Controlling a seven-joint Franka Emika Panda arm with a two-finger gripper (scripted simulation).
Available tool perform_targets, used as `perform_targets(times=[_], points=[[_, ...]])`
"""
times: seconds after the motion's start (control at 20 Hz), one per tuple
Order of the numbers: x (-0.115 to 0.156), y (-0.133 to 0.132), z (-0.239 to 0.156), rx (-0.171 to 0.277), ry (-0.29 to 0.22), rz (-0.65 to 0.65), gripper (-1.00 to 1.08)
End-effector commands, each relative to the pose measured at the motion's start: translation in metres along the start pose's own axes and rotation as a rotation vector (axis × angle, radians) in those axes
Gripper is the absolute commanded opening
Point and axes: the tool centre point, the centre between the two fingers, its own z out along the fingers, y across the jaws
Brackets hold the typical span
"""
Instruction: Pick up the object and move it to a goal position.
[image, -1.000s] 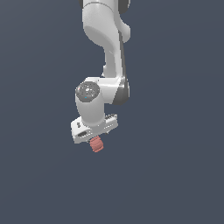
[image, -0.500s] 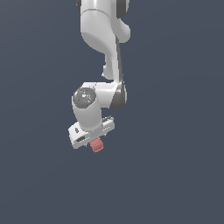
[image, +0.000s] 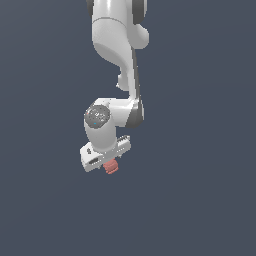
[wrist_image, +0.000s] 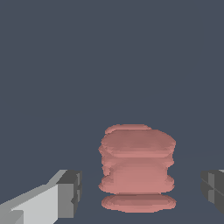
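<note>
The object (image: 111, 166) is a small salmon-red ribbed stubby cylinder. In the exterior view it sits just under the white gripper (image: 108, 162), at the end of the arm that reaches down from above. In the wrist view the object (wrist_image: 137, 164) stands upright between the two grey fingertips. One fingertip (wrist_image: 71, 192) and the other (wrist_image: 213, 190) each stand apart from its sides with a visible gap. The gripper (wrist_image: 141, 191) is open around the object and not touching it.
The background is a uniform dark grey-blue surface in both views. No other objects, containers or edges show. The white arm (image: 117, 55) fills the upper middle of the exterior view.
The wrist and gripper have lowered a little towards the object and the arm has shifted slightly. The object has stayed in the same place.
</note>
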Motion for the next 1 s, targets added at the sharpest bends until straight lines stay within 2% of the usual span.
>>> perform_targets(times=[0.0, 0.45, 0.5, 0.95], points=[[-0.001, -0.001, 0.014, 0.001, -0.001, -0.001, 1.0], [0.0, 0.0, 0.033, 0.001, -0.001, -0.003, 1.0], [0.0, 0.0, 0.033, 0.001, -0.001, -0.003, -1.0], [0.0, 0.0, 0.033, 0.001, -0.001, -0.003, -1.0]])
